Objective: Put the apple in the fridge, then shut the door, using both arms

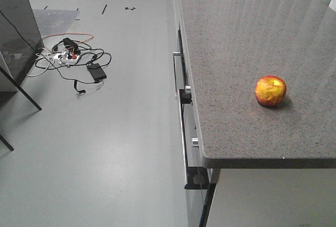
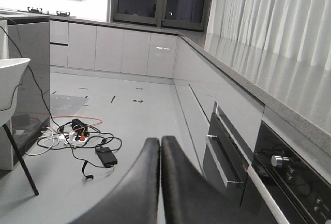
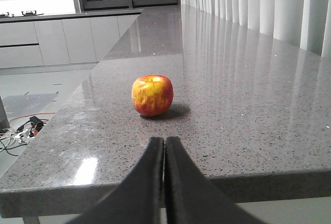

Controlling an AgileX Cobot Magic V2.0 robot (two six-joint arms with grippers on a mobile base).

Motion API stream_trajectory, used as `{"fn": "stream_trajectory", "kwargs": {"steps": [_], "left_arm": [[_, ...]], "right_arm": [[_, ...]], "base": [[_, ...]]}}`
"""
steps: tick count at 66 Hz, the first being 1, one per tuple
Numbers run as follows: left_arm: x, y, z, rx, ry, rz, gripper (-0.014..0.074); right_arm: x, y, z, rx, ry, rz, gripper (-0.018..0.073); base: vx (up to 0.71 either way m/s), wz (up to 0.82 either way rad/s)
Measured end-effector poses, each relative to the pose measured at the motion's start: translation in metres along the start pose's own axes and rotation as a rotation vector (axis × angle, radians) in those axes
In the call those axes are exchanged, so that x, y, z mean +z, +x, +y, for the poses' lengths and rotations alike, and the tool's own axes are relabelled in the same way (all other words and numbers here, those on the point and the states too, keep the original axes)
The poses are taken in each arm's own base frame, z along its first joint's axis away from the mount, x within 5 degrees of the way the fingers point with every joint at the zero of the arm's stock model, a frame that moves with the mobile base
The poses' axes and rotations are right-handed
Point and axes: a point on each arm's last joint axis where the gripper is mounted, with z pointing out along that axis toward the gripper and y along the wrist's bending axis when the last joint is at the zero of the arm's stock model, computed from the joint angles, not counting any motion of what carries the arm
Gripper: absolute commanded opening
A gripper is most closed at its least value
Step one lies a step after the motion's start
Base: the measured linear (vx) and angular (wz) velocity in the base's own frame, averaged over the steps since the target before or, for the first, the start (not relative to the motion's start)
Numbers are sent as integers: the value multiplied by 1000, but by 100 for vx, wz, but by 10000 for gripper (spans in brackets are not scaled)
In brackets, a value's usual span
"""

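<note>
the apple [image 1: 270,90] sits upright on the grey tabletop [image 1: 231,43]; right claw [image 3: 164,141] clenched empty near it, left claw [image 2: 160,142] clenched empty above the floor [image 2: 129,120]

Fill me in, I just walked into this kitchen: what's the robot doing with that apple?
Nothing is being handled yet. The apple sits alone on the grey counter, near its end, not yet picked up. The right hand is shut and points at the apple from just off the counter's edge, clearly apart from it. The left hand is also shut and holds nothing; it faces along the floor beside the cabinet fronts.
</note>
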Motion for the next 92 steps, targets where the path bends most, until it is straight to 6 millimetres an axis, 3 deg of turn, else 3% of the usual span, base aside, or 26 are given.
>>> {"fn": "stream_trajectory", "kwargs": {"steps": [60, 79, 86, 92], "left_arm": [[0, 0, 0, 0, 0, 0, -7], [0, 0, 0, 0, 0, 0, -7], [0, 0, 0, 0, 0, 0, -7], [0, 0, 0, 0, 0, 0, -7]], "right_arm": [[0, -1, 0, 7, -1, -9, -6], [-1, -13, 0, 168, -12, -145, -4], [-1, -13, 1, 195, -18, -102, 3], [-5, -27, 5, 191, -38, -59, 29]], "base": [[0, 0], [0, 0], [0, 0], [0, 0]]}}
